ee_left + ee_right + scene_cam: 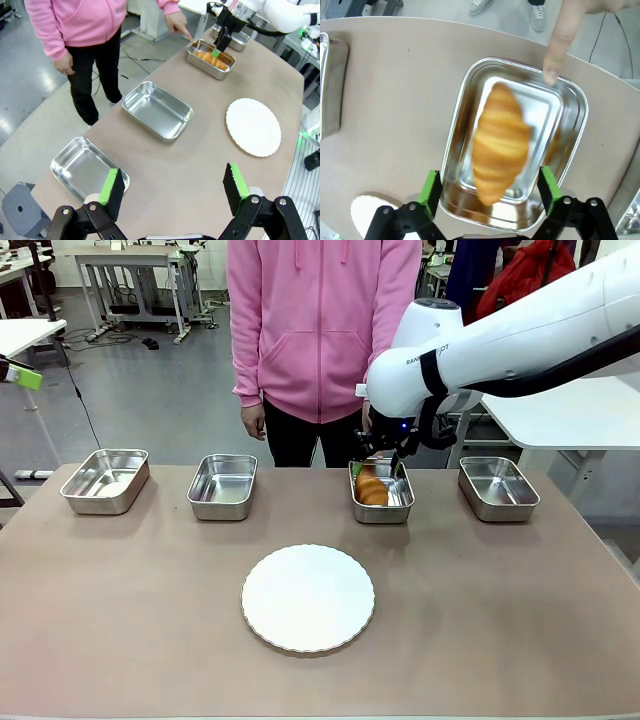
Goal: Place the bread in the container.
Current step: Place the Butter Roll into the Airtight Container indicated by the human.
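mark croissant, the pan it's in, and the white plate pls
croissant (pixel 501 142): right wrist view, middle of its ridged body
pan (pixel 574 93): right wrist view, rolled rim at a corner
white plate (pixel 308 598): front view, centre of its face

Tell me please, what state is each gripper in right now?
Left gripper: open, holding nothing.
Right gripper: open over the container, bread released.

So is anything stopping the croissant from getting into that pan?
Nothing visible does. The croissant is right over the steel pan, between the right gripper's open jaws. The person's finger only touches the pan's far rim.
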